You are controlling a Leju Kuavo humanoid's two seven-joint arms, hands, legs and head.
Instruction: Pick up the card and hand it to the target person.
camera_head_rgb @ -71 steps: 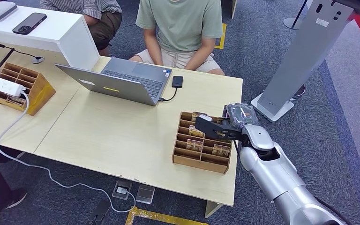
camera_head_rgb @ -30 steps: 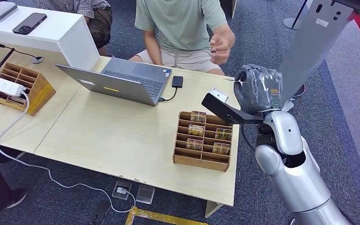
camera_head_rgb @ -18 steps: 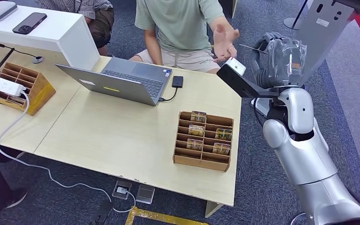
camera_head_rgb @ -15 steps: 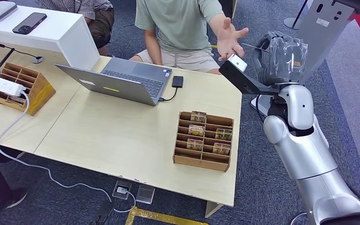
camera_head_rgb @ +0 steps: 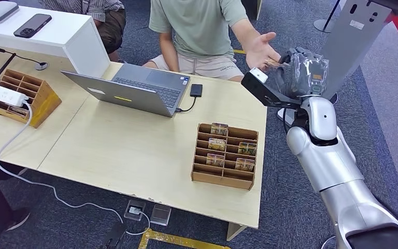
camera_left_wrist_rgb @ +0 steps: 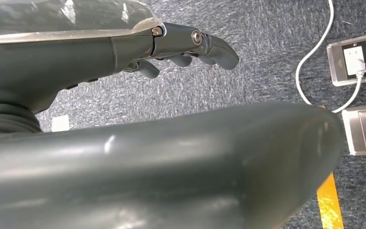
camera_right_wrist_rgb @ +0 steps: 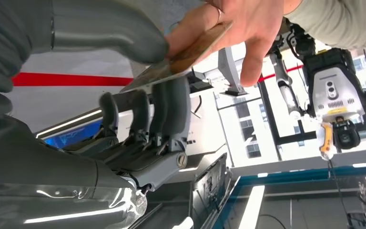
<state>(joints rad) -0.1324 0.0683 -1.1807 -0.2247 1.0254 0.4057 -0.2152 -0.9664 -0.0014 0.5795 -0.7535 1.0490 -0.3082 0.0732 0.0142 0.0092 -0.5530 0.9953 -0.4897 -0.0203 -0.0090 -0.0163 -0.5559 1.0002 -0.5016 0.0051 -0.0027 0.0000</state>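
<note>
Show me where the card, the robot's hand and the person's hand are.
card (camera_right_wrist_rgb: pixel 186 57), right wrist view, its flat face.
right hand (camera_right_wrist_rgb: pixel 147 109), right wrist view, its fingers under the card.
person's hand (camera_head_rgb: pixel 261 49), head view, the open palm.

This is a robotics lab or office workroom, shown by the grey carpet (camera_head_rgb: pixel 300 31) with yellow floor tape (camera_head_rgb: pixel 176 239), a pale wooden table (camera_head_rgb: pixel 134 150) carrying an open laptop (camera_head_rgb: pixel 129 91), a power strip (camera_head_rgb: pixel 0 93), floor sockets (camera_left_wrist_rgb: pixel 355 59) and another robot rig (camera_right_wrist_rgb: pixel 331 93) in front of glass windows.
</note>
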